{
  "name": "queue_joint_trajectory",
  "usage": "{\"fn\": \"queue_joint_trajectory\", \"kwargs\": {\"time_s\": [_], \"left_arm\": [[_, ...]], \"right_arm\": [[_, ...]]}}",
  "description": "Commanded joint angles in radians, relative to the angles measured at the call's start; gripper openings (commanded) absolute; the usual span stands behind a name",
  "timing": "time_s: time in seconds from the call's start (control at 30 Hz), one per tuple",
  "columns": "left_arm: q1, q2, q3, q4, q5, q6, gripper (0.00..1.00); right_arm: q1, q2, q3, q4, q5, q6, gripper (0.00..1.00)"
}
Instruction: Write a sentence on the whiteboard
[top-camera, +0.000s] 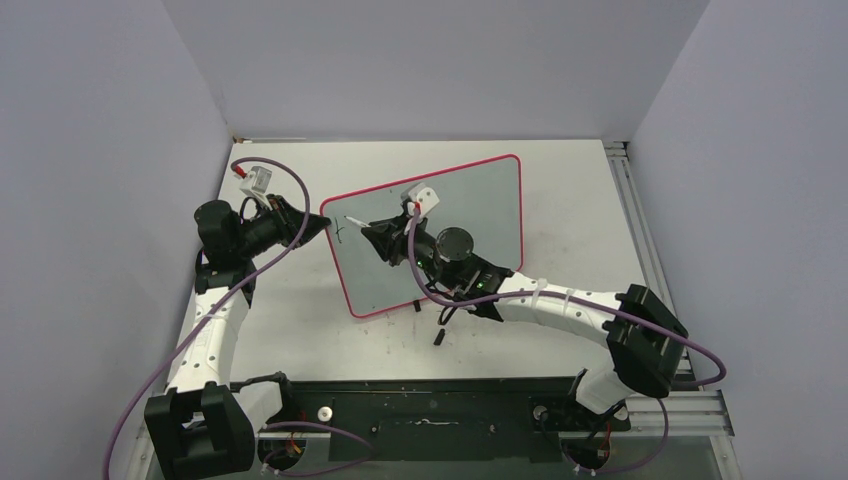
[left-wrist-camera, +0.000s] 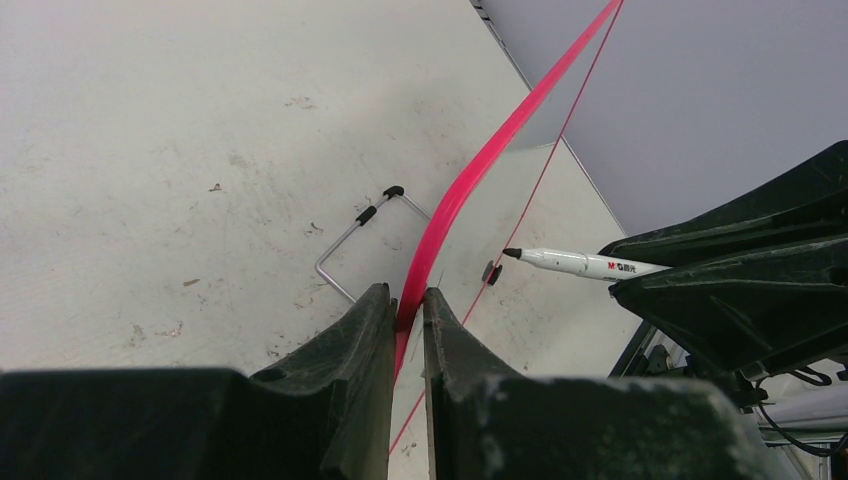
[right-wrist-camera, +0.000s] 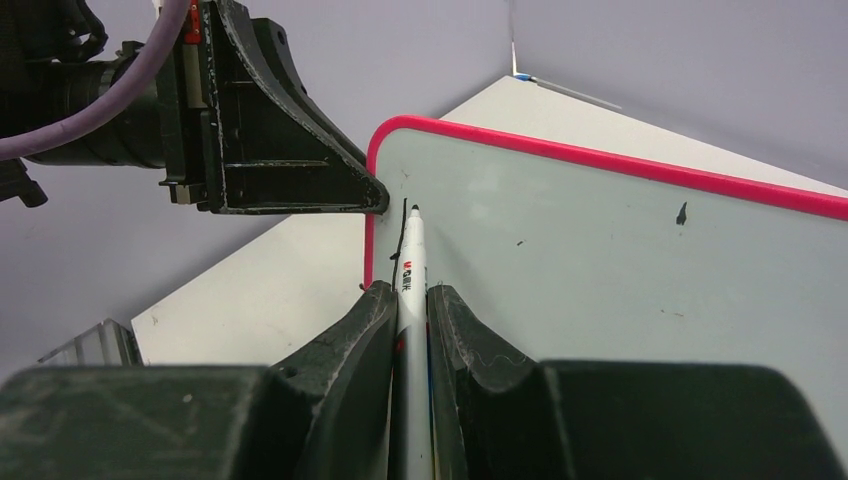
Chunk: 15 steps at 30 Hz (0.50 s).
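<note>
The whiteboard (top-camera: 490, 215) stands on the table (top-camera: 570, 180), its left rim pinched between the nearly closed fingers of the left gripper (left-wrist-camera: 405, 300). The right gripper (right-wrist-camera: 408, 298) is clamped tight on a white marker pen (right-wrist-camera: 410, 258), whose tip seems to touch the board near its upper left corner. Of the sentence (right-wrist-camera: 400, 232) only a few thin, joined black strokes show, just beside that tip

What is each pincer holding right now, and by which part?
The left pincer clamps the whiteboard by its red rim, near a corner. The right pincer holds the pen by its barrel, tip toward the board.
</note>
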Motion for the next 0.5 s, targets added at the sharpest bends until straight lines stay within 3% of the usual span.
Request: {"fn": "queue_joint_trajectory", "kwargs": {"time_s": [0.0,0.47], "left_arm": [[-0.004,-0.017,0.027,0.027,0.014,0.008,0.12],[-0.003,-0.017,0.031,0.027,0.013,0.008,0.12]], "right_arm": [[-0.014,0.024,0.050,0.061,-0.002,-0.011,0.05],[-0.025,0.050,0.046,0.037,-0.002,0.002,0.05]]}}
